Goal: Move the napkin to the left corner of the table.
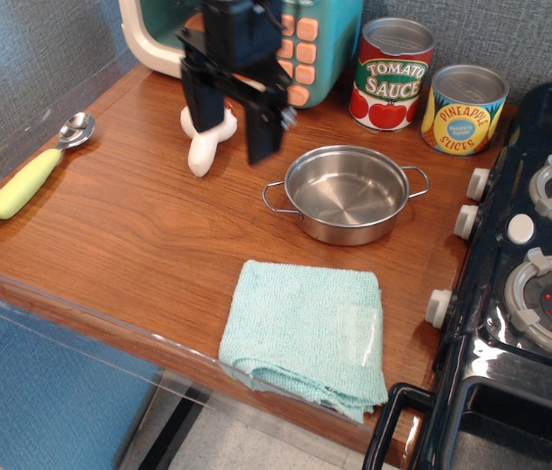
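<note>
Overhead, the black two-fingered gripper (229,125) hangs with jaws spread and empty, well apart from the folded light teal terry napkin (305,336), which lies at the front edge of the glossy reddish-brown wood-grain table (129,245) beside the black toy stove (526,294). Nothing seems accomplished yet: grasp and carry remain. Cans read "Tomato Sauce" (391,73) and "Pineapple Slices" (463,110).

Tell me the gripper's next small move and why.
Probably travel toward the front edge and lower over the napkin. The gripper hangs open and empty near the steel pot, well behind the napkin, which lies untouched on the table.
</note>
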{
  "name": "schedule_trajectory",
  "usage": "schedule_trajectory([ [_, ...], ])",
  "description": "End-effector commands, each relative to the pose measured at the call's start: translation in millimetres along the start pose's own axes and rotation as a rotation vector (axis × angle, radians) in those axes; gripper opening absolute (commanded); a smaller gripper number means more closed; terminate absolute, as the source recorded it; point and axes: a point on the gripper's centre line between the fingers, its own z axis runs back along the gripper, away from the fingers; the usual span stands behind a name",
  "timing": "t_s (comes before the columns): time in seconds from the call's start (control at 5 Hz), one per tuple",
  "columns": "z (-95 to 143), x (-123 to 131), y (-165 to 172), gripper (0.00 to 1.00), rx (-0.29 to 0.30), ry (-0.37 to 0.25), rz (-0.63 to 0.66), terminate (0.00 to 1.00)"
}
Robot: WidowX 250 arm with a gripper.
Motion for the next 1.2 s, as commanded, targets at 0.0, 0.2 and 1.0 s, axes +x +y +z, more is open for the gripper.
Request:
schedule_trajectory([
  [0.0,1.1,-39.1,-67.0,1.0,0.057,-0.051,0.023,0.0],
  [0.2,-23.6,-46.3,-91.2,1.0,0.111,-0.091,0.062,0.0],
  [1.0,-77.2,-31.8,-69.4,1.0,0.153,-0.134,0.171,0.0],
])
